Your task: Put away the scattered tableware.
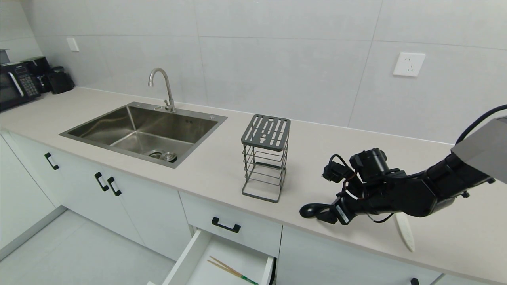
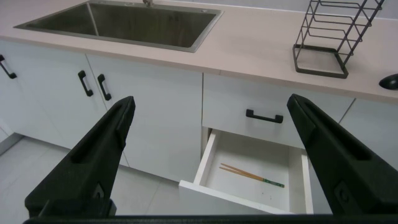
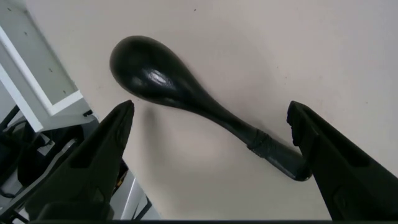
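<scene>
A black spoon (image 1: 311, 210) lies on the beige counter near its front edge, bowl pointing toward the left. My right gripper (image 1: 330, 214) hovers low over its handle. In the right wrist view the spoon (image 3: 168, 81) lies between the wide-apart fingers (image 3: 106, 155) of the open right gripper (image 3: 210, 112), with nothing gripped. A white utensil (image 1: 404, 233) lies on the counter partly under the right arm. My left gripper (image 2: 208, 102) is open and empty, held out in front of the cabinets, facing the open drawer (image 2: 249, 180) that holds a pair of chopsticks (image 2: 252, 176).
A dark wire rack (image 1: 265, 158) stands upright on the counter left of the spoon. The steel sink (image 1: 144, 132) with its tap (image 1: 162, 85) is farther left. The open drawer (image 1: 222, 265) juts out below the counter edge. A microwave (image 1: 16, 85) sits far left.
</scene>
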You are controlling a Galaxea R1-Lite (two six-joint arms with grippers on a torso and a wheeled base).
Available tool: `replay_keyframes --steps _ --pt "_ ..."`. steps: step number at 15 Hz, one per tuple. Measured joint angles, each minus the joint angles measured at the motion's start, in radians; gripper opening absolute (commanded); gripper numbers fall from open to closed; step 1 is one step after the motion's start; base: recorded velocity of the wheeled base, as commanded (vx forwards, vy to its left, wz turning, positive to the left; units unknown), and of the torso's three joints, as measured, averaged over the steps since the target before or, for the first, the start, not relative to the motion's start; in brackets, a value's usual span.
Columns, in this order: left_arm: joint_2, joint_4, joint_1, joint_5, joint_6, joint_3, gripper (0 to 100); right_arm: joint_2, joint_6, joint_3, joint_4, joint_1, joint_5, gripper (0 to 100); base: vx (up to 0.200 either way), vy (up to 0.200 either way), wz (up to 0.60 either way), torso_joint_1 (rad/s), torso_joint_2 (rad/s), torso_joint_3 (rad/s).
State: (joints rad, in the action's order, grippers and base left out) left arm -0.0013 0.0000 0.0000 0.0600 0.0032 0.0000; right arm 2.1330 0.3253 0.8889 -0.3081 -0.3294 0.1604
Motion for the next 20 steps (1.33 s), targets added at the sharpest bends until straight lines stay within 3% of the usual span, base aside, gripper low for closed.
replay_keyframes --steps 8,9,20 --pt "0.000 0.000 0.000 0.000 0.000 0.000 100 0.066 -0.007 0.051 0.000 0.007 0.001 100 0.000 0.000 0.00 0.000 0.00 0.000" --pt "0.000 0.000 0.000 0.000 0.000 0.000 100 0.075 -0.007 0.060 -0.001 0.009 0.002 0 0.000 0.000 0.00 0.000 0.00 0.000" --pt "0.000 0.000 0.000 0.000 0.000 0.000 100 0.057 0.003 0.030 0.009 0.017 0.000 0 0.000 0.000 0.00 0.000 0.00 0.000"
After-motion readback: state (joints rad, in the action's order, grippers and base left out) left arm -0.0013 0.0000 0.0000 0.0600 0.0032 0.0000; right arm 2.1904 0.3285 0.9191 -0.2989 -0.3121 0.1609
